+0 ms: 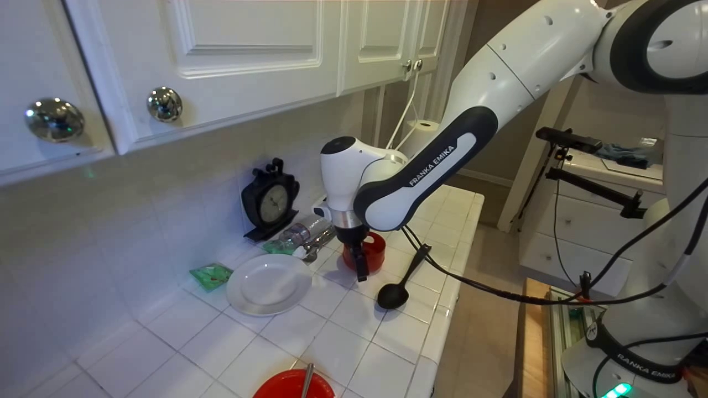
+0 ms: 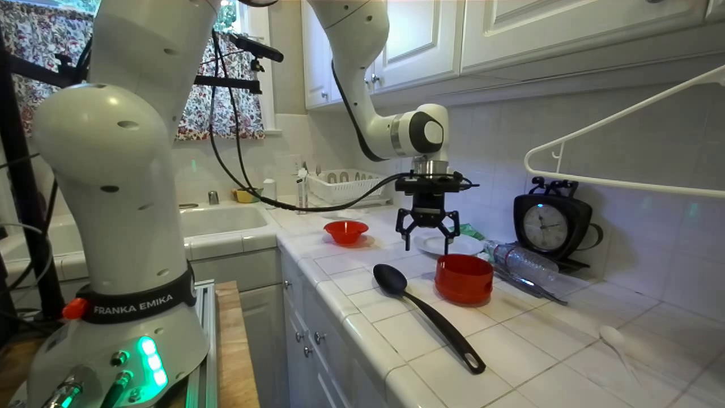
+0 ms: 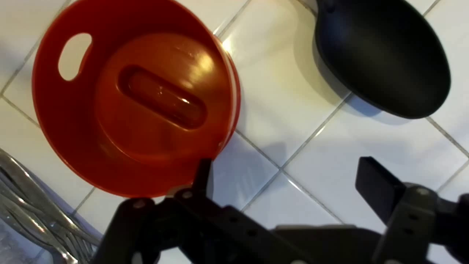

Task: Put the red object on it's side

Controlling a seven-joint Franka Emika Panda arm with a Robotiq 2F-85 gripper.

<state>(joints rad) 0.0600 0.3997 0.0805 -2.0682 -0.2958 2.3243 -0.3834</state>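
The red object is a short round red cup (image 2: 464, 280) standing upright on the white tiled counter. In another exterior view it is partly hidden behind the gripper (image 1: 376, 255). In the wrist view its open top (image 3: 157, 95) faces the camera, with an oval hole in its wall and an oblong recess in its floor. My gripper (image 2: 427, 243) is open and empty, pointing down. In the wrist view the gripper (image 3: 285, 176) has its left finger overlapping the cup's rim, its right finger over bare tile. I cannot tell whether the left finger touches the cup.
A black spoon (image 2: 439, 323) lies beside the cup. A white plate (image 1: 238, 287), a clear bottle (image 2: 524, 262), metal cutlery (image 3: 40, 205) and a black clock (image 2: 546, 224) are nearby. A wider red dish (image 2: 346, 231) stands farther off. White cabinets (image 1: 249, 38) hang above.
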